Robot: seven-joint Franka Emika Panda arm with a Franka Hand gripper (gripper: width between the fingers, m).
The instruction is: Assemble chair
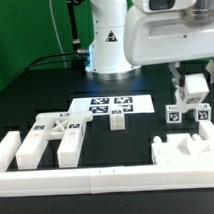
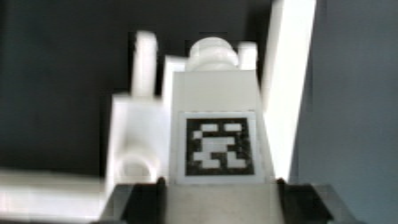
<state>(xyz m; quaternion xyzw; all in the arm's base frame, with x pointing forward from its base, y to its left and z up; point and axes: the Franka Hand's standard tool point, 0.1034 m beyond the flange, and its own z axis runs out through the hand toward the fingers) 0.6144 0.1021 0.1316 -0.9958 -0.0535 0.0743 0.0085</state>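
Note:
My gripper (image 1: 194,80) hangs at the exterior view's right and is shut on a white chair piece (image 1: 195,89), held above the table. In the wrist view the same piece (image 2: 217,110) fills the space between my dark fingers (image 2: 143,205) and shows a black-and-white tag and a round peg at its far end. Two small tagged cubes (image 1: 175,115) (image 1: 202,114) stand just below it. The X-braced panel (image 1: 48,130) lies at the left with square legs (image 1: 71,146) beside it. A small white block (image 1: 116,119) sits in the middle.
The marker board (image 1: 113,104) lies in front of the robot base (image 1: 108,40). A notched white chair part (image 1: 186,147) sits at the front right. A long white border rail (image 1: 108,181) runs along the front, with a raised end at the left (image 1: 6,149).

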